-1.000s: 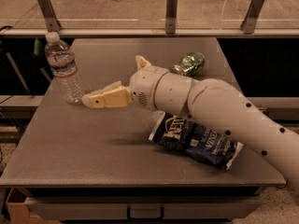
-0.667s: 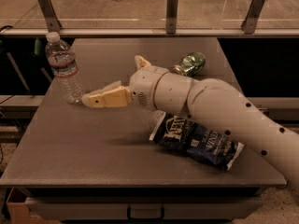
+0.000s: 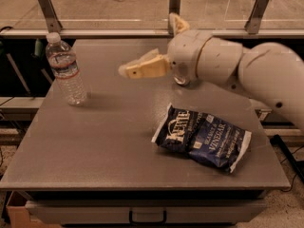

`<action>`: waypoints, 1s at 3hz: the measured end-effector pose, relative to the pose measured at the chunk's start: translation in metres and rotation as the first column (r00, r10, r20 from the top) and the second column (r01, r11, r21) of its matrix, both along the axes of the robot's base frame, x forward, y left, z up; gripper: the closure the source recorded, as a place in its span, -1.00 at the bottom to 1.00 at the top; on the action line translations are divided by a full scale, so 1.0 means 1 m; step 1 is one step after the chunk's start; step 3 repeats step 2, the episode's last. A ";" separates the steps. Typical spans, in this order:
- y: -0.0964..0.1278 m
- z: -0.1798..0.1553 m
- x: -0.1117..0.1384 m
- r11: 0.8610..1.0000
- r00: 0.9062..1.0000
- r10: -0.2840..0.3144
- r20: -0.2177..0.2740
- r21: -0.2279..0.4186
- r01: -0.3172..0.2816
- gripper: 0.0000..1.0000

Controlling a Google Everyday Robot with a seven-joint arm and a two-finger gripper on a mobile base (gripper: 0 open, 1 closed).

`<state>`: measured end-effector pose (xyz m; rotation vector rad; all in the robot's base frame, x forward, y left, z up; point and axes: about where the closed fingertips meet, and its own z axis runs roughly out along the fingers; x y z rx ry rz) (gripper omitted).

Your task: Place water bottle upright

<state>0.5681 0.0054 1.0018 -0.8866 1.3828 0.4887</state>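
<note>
The water bottle (image 3: 65, 69), clear and ribbed with a white cap and a white label with a red band, stands upright near the left edge of the grey table (image 3: 109, 141). My gripper (image 3: 148, 44) hovers over the back middle of the table, to the right of the bottle and apart from it. It is open and empty. One tan finger (image 3: 142, 66) points left toward the bottle and the other (image 3: 176, 23) points up and back.
A dark blue chip bag (image 3: 202, 137) lies flat on the right front of the table. My white arm (image 3: 237, 65) reaches in from the right over the back right corner. A railing with metal posts (image 3: 47, 8) runs behind the table.
My gripper has drawn back to the right and upward, away from the bottle. The bottle stays upright in its place. The green can behind the arm now only partly shows.
</note>
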 end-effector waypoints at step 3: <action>-0.127 0.140 0.011 0.982 0.924 -0.132 0.359 -0.081 0.172 -1.00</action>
